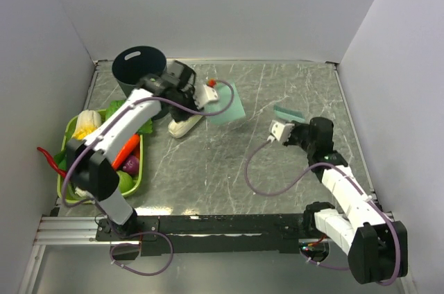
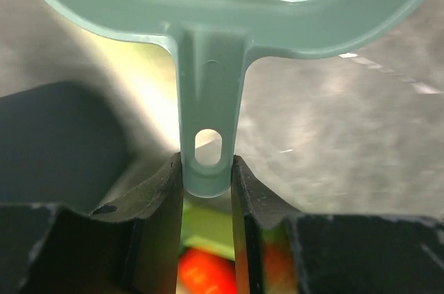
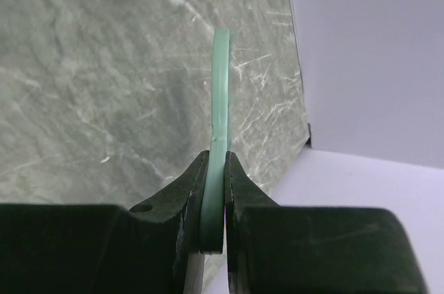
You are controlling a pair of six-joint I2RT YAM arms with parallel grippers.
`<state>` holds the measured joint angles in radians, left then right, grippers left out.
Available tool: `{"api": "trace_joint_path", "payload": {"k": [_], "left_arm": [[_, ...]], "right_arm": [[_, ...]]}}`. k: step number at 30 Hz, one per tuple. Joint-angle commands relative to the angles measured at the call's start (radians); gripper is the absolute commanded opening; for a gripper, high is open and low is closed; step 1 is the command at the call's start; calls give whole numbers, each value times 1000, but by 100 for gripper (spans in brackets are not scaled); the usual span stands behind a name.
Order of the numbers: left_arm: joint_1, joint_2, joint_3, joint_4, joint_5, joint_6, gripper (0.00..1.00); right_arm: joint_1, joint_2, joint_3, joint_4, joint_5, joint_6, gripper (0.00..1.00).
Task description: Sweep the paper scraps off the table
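I see no dark-green paper scraps on the grey marble table [image 1: 277, 162] in any view. My left gripper [image 1: 208, 98] is shut on the handle of the teal dustpan [image 1: 229, 105] and holds it over the far middle of the table. In the left wrist view the handle [image 2: 207, 162] sits pinched between the fingers [image 2: 166, 211], with the pan [image 2: 229, 3] ahead. My right gripper [image 1: 297, 123] is shut on the teal hand brush [image 1: 287, 112] at the right. In the right wrist view the brush [image 3: 220, 93] shows edge-on, clamped between the fingers [image 3: 239, 197].
A dark round bin [image 1: 139, 68] stands at the far left. A lime-green tray [image 1: 137, 169] with vegetables lies along the left edge. A long pale vegetable [image 1: 186, 126] lies on the table under my left arm. White walls close in the table.
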<state>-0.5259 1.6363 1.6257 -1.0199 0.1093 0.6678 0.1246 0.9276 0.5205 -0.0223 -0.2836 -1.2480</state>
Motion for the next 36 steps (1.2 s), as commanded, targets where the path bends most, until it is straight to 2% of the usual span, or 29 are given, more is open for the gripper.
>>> {"api": "trace_joint_path", "payload": {"k": [1,6,11,21,30,35,36], "left_arm": [[-78,66,-35,41,75,-155,1],[-134,216,16,1,66,-240,1],[-134,275,0,43,79,-315,1],[-134,312,-85,126,52,-350,1],[-134,318,-122,136,46,-340,1],[-134,307,-133,123,50,-333,2],[-132,307,-136,116,50,-333,7]], "right_arm": [[3,-42,-118,275,-46,-177,0],[3,-59,-302,467,-40,-283,0],[3,-130,-412,506,-49,-360,0],[3,-364,-468,196,-97,-372,2],[1,-457,-458,-60,-80,-352,2],[4,-507,-415,-241,-83,-309,17],[4,-515,-403,-283,-86,-295,21]]}}
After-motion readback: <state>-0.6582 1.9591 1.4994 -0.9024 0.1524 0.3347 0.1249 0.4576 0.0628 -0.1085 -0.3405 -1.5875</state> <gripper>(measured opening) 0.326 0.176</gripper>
